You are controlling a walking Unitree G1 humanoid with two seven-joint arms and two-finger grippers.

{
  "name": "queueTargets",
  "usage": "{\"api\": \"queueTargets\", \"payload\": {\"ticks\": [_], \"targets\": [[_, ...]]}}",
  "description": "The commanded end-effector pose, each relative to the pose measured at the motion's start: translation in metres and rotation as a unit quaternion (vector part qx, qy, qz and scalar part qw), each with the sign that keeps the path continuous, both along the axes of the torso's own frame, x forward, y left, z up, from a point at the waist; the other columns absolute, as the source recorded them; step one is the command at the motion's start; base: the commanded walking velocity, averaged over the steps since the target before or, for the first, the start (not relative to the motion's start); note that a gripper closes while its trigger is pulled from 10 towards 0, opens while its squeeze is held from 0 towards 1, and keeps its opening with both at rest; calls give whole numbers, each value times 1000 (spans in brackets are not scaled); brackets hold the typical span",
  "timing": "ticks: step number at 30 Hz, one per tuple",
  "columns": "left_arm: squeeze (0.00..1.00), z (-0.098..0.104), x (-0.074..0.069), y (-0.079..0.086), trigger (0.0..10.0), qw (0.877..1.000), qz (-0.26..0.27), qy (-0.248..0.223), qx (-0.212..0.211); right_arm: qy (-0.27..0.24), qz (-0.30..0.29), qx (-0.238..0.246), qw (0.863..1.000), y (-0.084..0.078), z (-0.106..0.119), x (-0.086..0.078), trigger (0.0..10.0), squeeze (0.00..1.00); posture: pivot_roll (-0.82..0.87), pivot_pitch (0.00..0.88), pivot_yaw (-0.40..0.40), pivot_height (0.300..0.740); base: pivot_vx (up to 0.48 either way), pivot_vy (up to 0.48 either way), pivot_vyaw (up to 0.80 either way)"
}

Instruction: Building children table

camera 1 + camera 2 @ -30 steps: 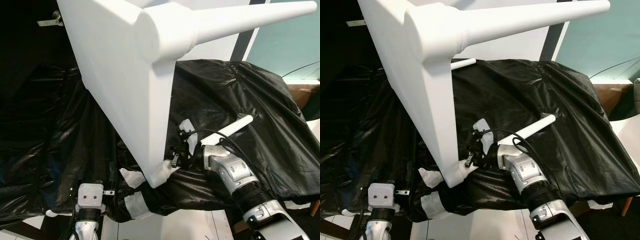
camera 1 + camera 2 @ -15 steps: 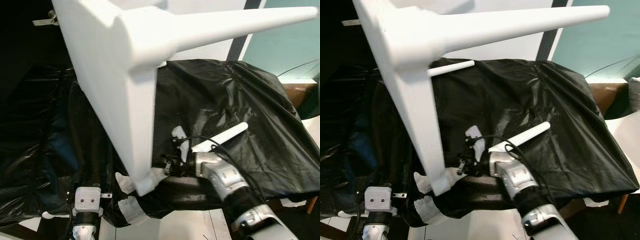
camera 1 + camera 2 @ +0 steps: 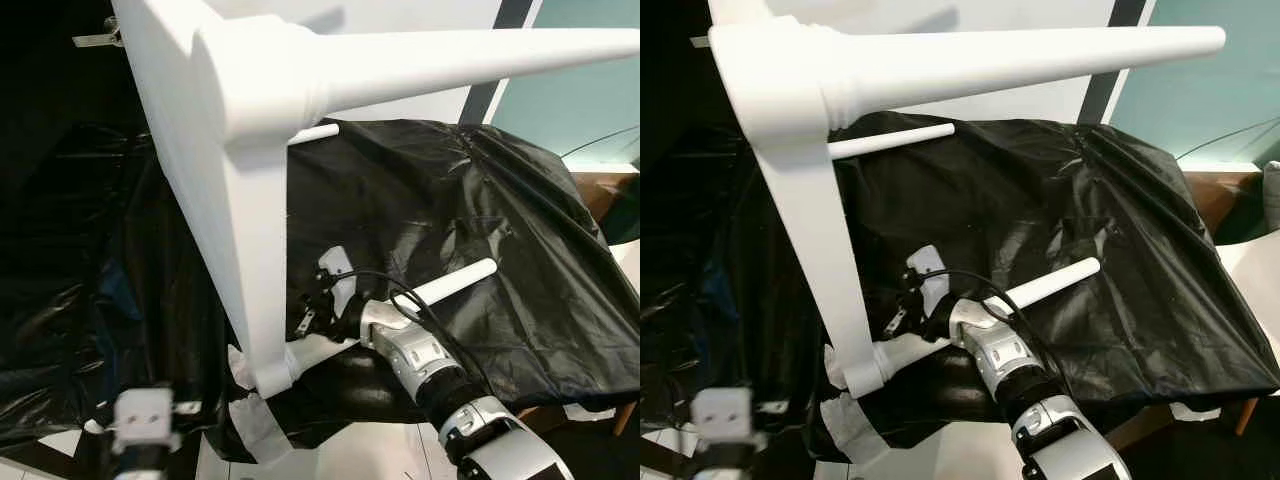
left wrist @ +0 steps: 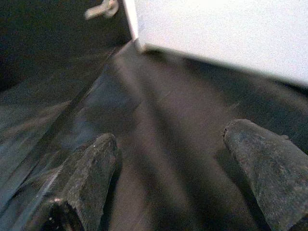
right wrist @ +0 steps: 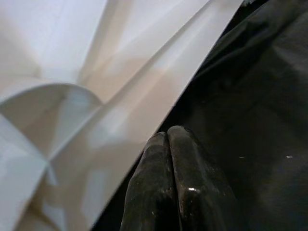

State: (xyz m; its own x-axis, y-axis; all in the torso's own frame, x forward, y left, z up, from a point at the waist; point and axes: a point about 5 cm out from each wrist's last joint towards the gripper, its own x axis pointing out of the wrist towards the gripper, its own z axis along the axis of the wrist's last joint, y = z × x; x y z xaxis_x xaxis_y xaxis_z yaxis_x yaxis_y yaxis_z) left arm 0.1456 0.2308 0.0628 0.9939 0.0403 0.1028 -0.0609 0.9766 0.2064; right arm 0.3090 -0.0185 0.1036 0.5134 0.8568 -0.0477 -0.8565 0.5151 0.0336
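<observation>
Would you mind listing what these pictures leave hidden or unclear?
- Right gripper: eye views, its fingertips lie behind the white table; contact unclear.
- Table's top face: left eye view, seen only at a slant.
- Left gripper: wrist view blurred; whatever lies under the black plastic sheet is covered.
- Metal handle: small, blurred.

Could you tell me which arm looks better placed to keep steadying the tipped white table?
Probably the right: the right gripper, fingers together, sits by the white table's lower corner. The left gripper is open over the black sheet, apart from the tabletop.

L claw fingers spread; R claw fingers together.
</observation>
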Motion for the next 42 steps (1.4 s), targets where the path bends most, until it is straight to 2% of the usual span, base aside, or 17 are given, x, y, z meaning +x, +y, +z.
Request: {"api": "queueTargets", "payload": {"ticks": [1,2,3,5,7,9,12,13,14,16,18,23,31,34,39,40,42], "targets": [[0,7,-8,-4,10000,998,-59,8,-21,9,-16,-17,1000,-5,-12,-1,0,0,250,0,-79,740,0,0,0],[0,12,-13,-7,10000,995,-93,12,-39,7,-19,-17,1000,-6,-12,-1,0,0,259,0,-83,740,0,0,0],[0,12,-13,-7,10000,995,-93,12,-39,7,-19,-17,1000,-6,-12,-1,0,0,259,0,-83,740,0,0,0],[0,24,-19,-22,10000,982,-173,14,-78,3,-24,-24,999,-4,-14,0,0,0,275,0,-89,740,0,0,0],[0,28,-18,-29,10000,976,-197,10,-88,1,-23,-27,999,-3,-15,0,0,0,275,0,-89,740,0,0,0],[0,36,-11,-42,10000,967,-232,-3,-104,-2,-21,-29,999,2,-15,1,0,0,279,0,-88,740,0,0,0],[0,40,-6,-50,10000,962,-247,-11,-115,-4,-20,-29,999,5,-15,1,0,0,277,0,-86,740,0,0,0],[0,49,4,-68,10000,949,-282,-27,-137,-10,-21,-30,999,11,-13,2,0,0,265,0,-81,740,0,0,0],[0,52,7,-73,10000,945,-293,-32,-145,-12,-22,-31,999,13,-12,2,0,0,265,0,-81,740,0,0,0],[0,53,8,-75,10000,942,-298,-34,-148,-13,-22,-32,999,14,-12,3,0,0,265,0,-81,740,0,0,0],[0,58,9,-79,10000,930,-326,-32,-167,-18,-38,-46,998,16,-12,6,0,0,240,0,-77,740,0,0,0],[0,65,8,-83,10000,910,-369,-20,-186,-32,-84,-86,992,20,-11,15,0,0,231,0,-77,740,0,0,0],[0,62,4,-76,10000,915,-361,-11,-181,-35,-88,-124,988,31,-15,15,0,0,246,0,-90,740,0,0,0],[0,58,-6,-65,10000,918,-356,0,-174,-34,-79,-126,988,36,-15,13,0,0,269,0,-100,740,0,0,0],[0,58,-16,-59,10000,910,-375,16,-177,-39,-101,-122,987,33,-14,16,0,0,285,0,-103,740,0,0,0],[0,59,-17,-60,10000,908,-379,16,-180,-39,-106,-122,986,32,-15,16,471,0,285,0,-103,740,0,0,0],[0,58,-18,-64,10000,904,-388,12,-181,-53,-135,-113,983,24,-12,20,10000,0,279,0,-96,740,0,0,0]]}}
